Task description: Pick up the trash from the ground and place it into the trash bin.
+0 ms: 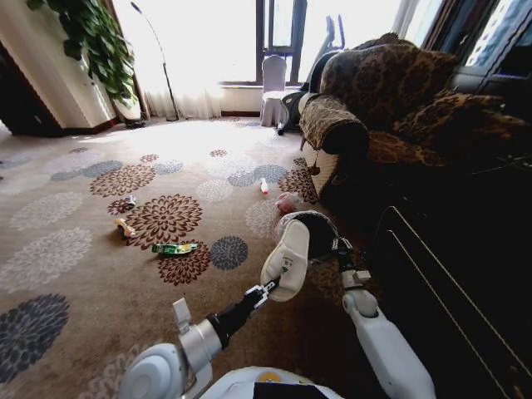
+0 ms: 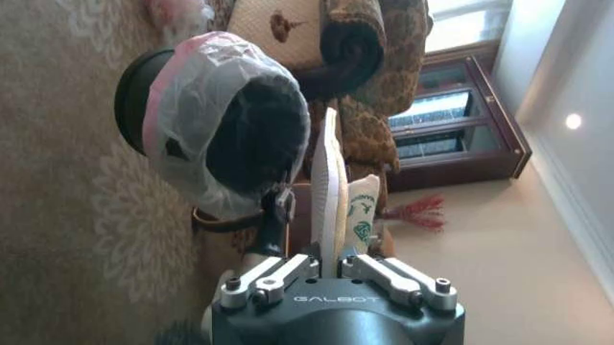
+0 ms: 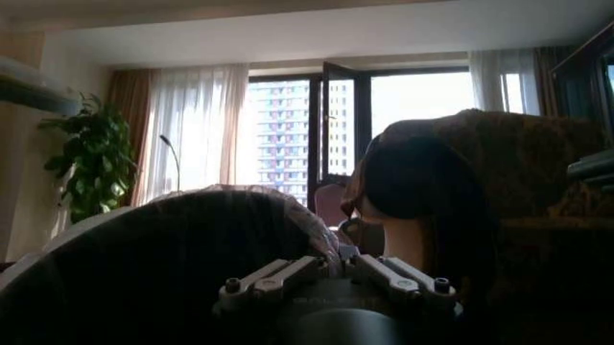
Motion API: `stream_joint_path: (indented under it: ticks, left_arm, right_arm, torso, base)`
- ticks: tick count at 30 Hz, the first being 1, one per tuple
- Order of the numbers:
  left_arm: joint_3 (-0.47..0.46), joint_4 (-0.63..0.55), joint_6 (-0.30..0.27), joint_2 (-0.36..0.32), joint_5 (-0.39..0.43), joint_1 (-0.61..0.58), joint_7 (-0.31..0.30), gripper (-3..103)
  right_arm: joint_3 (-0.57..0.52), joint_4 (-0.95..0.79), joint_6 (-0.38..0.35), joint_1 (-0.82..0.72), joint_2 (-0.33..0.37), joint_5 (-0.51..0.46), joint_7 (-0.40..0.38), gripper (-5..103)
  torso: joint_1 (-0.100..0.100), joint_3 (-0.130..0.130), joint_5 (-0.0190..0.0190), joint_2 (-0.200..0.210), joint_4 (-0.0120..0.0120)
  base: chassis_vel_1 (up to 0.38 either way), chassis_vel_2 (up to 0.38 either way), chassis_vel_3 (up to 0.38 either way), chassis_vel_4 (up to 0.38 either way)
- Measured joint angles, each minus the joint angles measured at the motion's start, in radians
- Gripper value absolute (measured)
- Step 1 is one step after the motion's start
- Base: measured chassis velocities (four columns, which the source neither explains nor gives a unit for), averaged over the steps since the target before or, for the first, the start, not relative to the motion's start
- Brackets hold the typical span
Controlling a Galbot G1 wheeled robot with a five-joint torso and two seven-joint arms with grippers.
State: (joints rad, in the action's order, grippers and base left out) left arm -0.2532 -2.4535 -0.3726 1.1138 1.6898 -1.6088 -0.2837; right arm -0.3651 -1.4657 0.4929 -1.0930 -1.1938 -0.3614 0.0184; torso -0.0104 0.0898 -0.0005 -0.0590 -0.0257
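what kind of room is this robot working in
Most likely a living room or hotel lounge. A patterned sofa stands on a floral carpet, with a tall window and a leafy plant behind. Litter like a green wrapper lies on the carpet.

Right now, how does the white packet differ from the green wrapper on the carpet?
The white packet is held off the floor in the left pincer; the green wrapper lies flat on the carpet, untouched. The packet is beside the trash bin, whose rim the right pincer grips; the wrapper lies farther off. The packet is white, the wrapper green. Both are flat litter, and neither is in the bin.
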Motion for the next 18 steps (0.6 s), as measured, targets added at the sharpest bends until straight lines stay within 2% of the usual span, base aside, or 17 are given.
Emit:
stream_joint_path:
  ticks: [6, 7, 10, 12, 18]
  left_arm:
    - [0.060, 0.113, 0.010, 0.056, 0.031, 0.111, -0.026, 7]
    - [0.094, 0.164, 0.019, 0.075, 0.026, 0.143, -0.028, 7]
    - [0.136, 0.211, 0.026, 0.091, 0.011, 0.166, -0.028, 7]
    - [0.183, 0.264, 0.045, 0.112, -0.030, 0.189, -0.026, 7]
    - [0.221, 0.316, 0.062, 0.140, -0.052, 0.240, -0.018, 7]
  right_arm:
    - [-0.019, -0.068, 0.000, -0.068, 0.014, 0.005, 0.000, 0]
    - [-0.023, -0.097, -0.001, -0.097, 0.017, 0.007, -0.001, 0]
    - [-0.020, -0.118, -0.004, -0.122, 0.021, 0.015, 0.000, 0]
    - [-0.014, -0.131, -0.005, -0.140, 0.022, 0.026, 0.000, 0]
    - [-0.002, -0.159, -0.015, -0.168, 0.038, 0.030, 0.000, 0]
  torso:
    - [0.000, 0.000, 0.0005, 0.000, 0.0003]
    - [0.000, 0.000, 0.0006, 0.000, 0.0002]
    - [0.000, 0.000, 0.0004, 0.000, 0.0000]
    - [0.000, 0.000, 0.0008, 0.000, -0.0002]
    - [0.000, 0.000, 0.0007, 0.000, -0.0004]
  base:
    - [0.000, 0.000, 0.000, 0.000]
    - [0.000, 0.000, 0.000, 0.000]
    - [0.000, 0.000, 0.000, 0.000]
    - [0.000, 0.000, 0.000, 0.000]
    - [0.000, 0.000, 0.000, 0.000]
